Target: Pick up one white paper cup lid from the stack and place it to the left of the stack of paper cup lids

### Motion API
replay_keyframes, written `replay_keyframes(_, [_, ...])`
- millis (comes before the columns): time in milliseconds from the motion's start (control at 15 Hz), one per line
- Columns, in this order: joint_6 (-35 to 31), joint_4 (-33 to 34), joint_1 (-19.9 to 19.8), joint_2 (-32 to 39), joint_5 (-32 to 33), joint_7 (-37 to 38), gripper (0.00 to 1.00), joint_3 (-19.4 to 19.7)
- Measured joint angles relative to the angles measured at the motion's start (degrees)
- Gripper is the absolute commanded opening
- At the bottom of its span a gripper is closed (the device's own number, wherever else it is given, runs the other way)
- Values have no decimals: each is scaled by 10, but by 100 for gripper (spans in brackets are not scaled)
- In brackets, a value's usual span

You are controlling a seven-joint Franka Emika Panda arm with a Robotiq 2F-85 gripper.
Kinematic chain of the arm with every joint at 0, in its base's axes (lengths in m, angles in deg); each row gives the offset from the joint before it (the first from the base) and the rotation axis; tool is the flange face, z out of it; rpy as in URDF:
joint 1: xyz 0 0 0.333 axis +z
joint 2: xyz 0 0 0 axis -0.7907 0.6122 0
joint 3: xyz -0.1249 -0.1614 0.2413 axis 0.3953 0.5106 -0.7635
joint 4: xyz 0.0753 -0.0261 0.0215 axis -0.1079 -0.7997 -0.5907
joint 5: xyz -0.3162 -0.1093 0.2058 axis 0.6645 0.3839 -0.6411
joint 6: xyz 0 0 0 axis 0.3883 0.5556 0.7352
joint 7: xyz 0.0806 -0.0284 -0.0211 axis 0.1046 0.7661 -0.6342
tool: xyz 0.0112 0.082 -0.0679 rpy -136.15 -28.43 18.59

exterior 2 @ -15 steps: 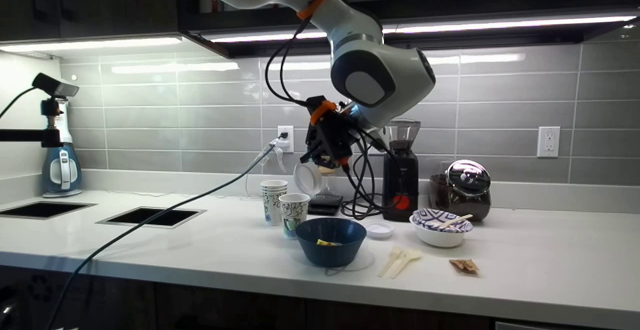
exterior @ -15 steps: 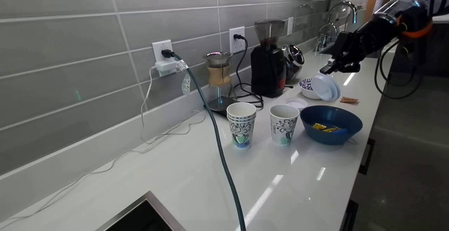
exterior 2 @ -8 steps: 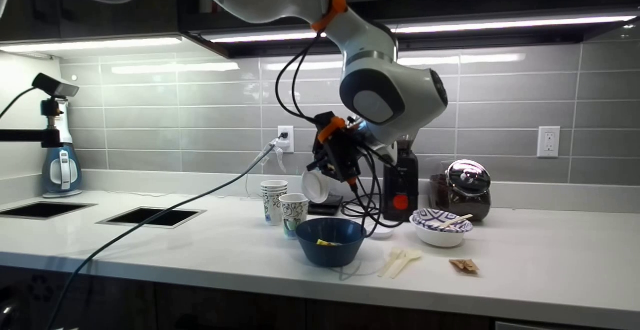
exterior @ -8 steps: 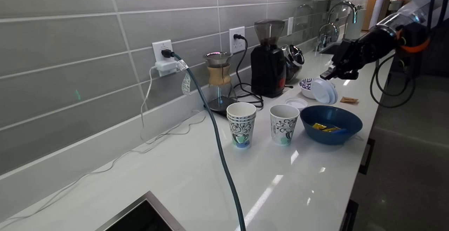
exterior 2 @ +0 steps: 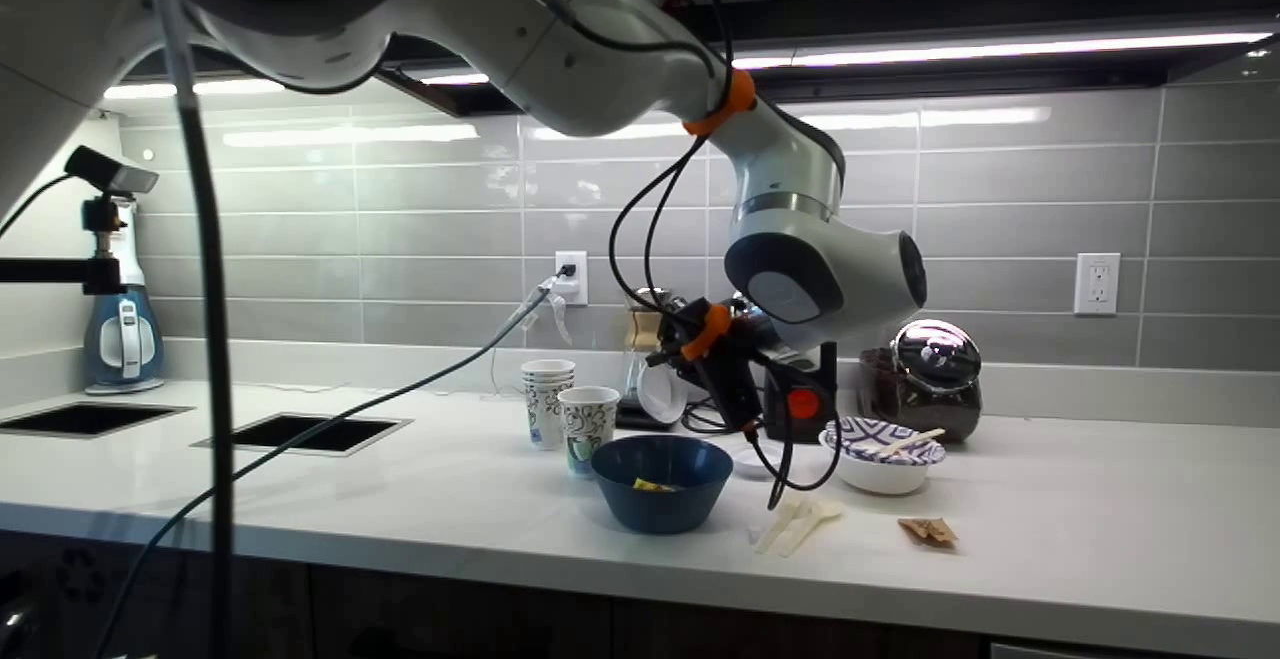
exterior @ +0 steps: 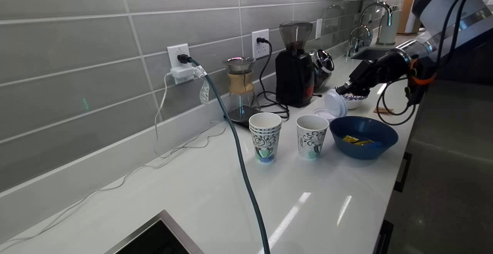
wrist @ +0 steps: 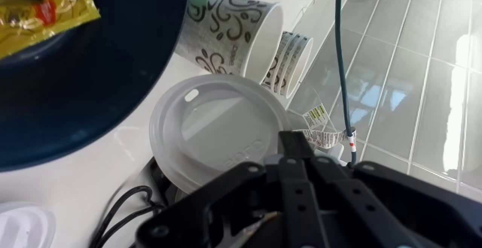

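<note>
Your jaws are closed on the rim of the white paper cup lid (wrist: 218, 127), which hangs steeply tilted in the air, the tilt apparently following the slant of the jaws. A rim grip makes sense: a thin lid on a pile offers little else to pinch. Whether another nests behind it, you can't tell. Level it before letting go, or it may land on edge and roll. In an exterior view it hangs higher than the stack of paper cup lids (exterior 2: 748, 461) and to its left, presumably because that side is your target. The stack lies flat on the tabletop (exterior 2: 1080, 519), its count unclear. Near it, the blue bowl (exterior 2: 655, 509) probably keeps its yellow packets (exterior: 350, 139) from scattering. Beyond that, a single upright cup (exterior: 312, 138) looks set out for filling; the farther cups (exterior: 265, 138) are nested, likely to save room.
</note>
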Motion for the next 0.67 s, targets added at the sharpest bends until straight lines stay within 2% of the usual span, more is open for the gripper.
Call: replay_keyframes(667, [-3,153,31,123,-12,-31,0,-15])
